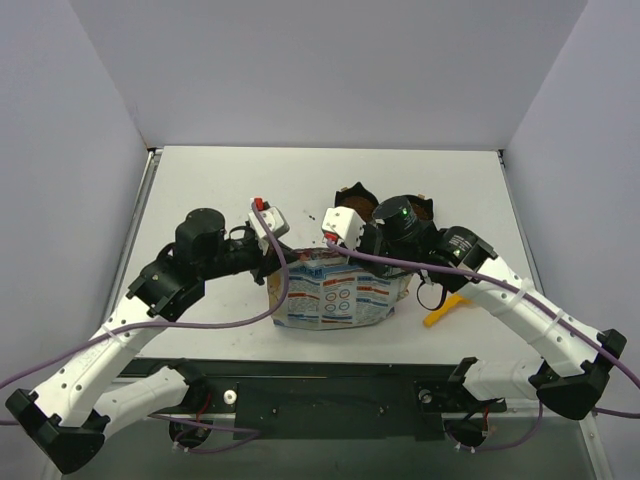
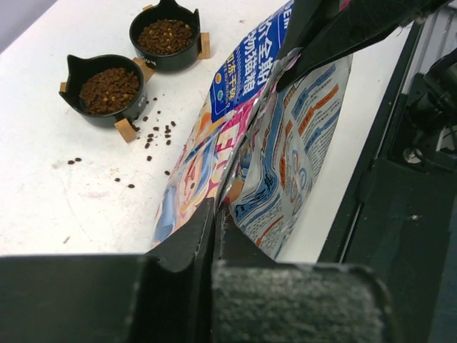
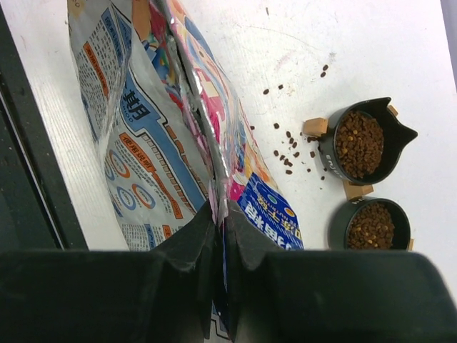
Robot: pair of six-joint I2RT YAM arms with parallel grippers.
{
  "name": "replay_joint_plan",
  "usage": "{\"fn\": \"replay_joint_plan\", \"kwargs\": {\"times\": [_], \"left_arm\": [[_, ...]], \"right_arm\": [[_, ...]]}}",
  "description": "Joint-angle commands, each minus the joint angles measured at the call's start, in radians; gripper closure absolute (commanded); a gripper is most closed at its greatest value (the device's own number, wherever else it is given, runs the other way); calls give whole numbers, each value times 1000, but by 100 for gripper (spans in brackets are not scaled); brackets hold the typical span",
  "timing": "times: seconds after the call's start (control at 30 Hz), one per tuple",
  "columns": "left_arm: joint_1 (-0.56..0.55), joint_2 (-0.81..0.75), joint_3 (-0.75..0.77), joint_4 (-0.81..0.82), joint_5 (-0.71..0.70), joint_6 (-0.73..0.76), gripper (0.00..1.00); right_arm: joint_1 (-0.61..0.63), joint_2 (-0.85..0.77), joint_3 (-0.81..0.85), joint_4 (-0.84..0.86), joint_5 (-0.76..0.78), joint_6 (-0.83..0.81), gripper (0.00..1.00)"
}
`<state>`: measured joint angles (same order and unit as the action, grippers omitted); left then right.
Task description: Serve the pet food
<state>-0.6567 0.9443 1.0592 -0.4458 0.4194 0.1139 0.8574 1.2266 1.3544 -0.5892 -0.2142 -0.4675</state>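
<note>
The pet food bag [image 1: 335, 293] stands at the table's near middle, its white-and-blue back toward the arms. My left gripper [image 1: 268, 262] is shut on the bag's left top edge [image 2: 243, 168]. My right gripper [image 1: 372, 255] is shut on its right top edge [image 3: 218, 179]. The bag's top is pinched flat between them. Two black bowls [image 2: 108, 87] [image 2: 166, 36] hold brown kibble; they also show in the right wrist view [image 3: 364, 144] [image 3: 371, 225]. Loose kibble [image 2: 153, 136] lies scattered beside them.
The yellow-orange scoop [image 1: 443, 310] lies on the table right of the bag, under my right arm. The table's black front rail [image 1: 330, 375] runs just in front of the bag. Small wooden blocks [image 3: 315, 126] sit by the bowls.
</note>
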Motion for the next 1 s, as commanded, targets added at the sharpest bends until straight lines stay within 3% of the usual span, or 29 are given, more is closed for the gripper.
{"fn": "replay_joint_plan", "kwargs": {"times": [0.0, 0.03, 0.17, 0.27, 0.37, 0.43, 0.5, 0.53, 0.57, 0.6, 0.73, 0.83, 0.9, 0.97], "left_arm": [[25, 22, 45, -22, 12, 0, 100], [29, 24, 51, -1, 42, -16, 100], [52, 24, 56, 80, 136, -108, 100], [68, 13, 45, 108, 168, -183, 100], [86, -4, 30, 128, 190, -206, 100], [94, -9, 33, 113, 200, -209, 100], [95, -6, 36, 84, 197, -198, 100], [95, -4, 36, 61, 181, -185, 99], [95, -6, 33, 47, 158, -180, 93], [94, -7, 28, 35, 116, -183, 76], [92, -22, -11, 80, 90, -186, 48], [91, 2, -18, 96, 105, -184, 48], [91, 16, -15, 91, 117, -168, 52], [91, 25, -1, 70, 128, -136, 66]], "right_arm": [[41, -3, 61, -43, 73, -6, 89], [60, 10, 61, -40, 91, -16, 76], [117, 51, 71, 17, 50, -8, 55], [134, 105, 101, 66, 29, 15, 47], [144, 145, 115, 118, 73, 20, 47], [158, 172, 130, 137, 145, -11, 51], [157, 180, 132, 147, 211, -40, 65], [157, 174, 132, 149, 258, -49, 87], [157, 169, 130, 144, 265, -63, 98], [154, 159, 134, 137, 262, -69, 100], [152, 146, 180, 40, 193, -85, 100], [146, 136, 178, 29, 135, -57, 100], [140, 136, 173, 38, 121, -34, 100], [140, 139, 173, 42, 125, -25, 100]]}}
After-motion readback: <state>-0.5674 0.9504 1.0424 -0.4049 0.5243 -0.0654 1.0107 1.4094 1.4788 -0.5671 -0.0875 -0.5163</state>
